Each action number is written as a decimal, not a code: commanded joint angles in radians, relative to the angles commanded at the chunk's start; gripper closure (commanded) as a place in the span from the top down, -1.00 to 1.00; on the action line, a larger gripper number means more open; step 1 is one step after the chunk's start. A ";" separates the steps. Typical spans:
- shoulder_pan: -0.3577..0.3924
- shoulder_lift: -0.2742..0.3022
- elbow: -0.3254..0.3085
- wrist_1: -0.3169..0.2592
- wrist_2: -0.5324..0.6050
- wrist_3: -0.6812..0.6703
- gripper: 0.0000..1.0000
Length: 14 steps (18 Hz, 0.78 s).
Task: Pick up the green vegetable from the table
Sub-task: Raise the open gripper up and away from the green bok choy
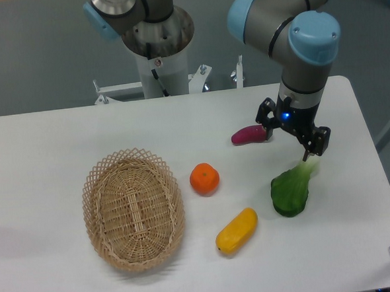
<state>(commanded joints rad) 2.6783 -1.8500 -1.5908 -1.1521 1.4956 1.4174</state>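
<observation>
The green vegetable (291, 190) lies on the white table (42, 142) at the right. Its dark leafy end points toward the front and its pale stem points toward the back right. My gripper (293, 142) hangs behind and above the stem end. Its jaws stand apart with nothing between them. One fingertip (307, 155) is over the tip of the stem; I cannot tell whether it touches.
A purple eggplant-like piece (248, 135) lies just left of the gripper. An orange (204, 178) and a yellow oblong vegetable (236, 231) lie mid-table. A wicker basket (132, 208) stands at the left. The table's right edge is near the vegetable.
</observation>
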 joint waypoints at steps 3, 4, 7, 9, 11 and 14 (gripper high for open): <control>0.002 0.000 -0.003 0.022 0.003 0.009 1.00; 0.002 0.000 -0.003 0.023 0.005 0.009 1.00; 0.009 -0.002 0.000 0.022 0.005 0.012 1.00; 0.014 -0.002 0.000 0.020 0.006 0.034 1.00; 0.017 -0.006 -0.002 0.022 0.014 0.073 1.00; 0.029 -0.026 -0.002 0.022 0.035 0.115 1.00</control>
<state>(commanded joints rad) 2.7075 -1.8760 -1.5923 -1.1305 1.5309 1.5323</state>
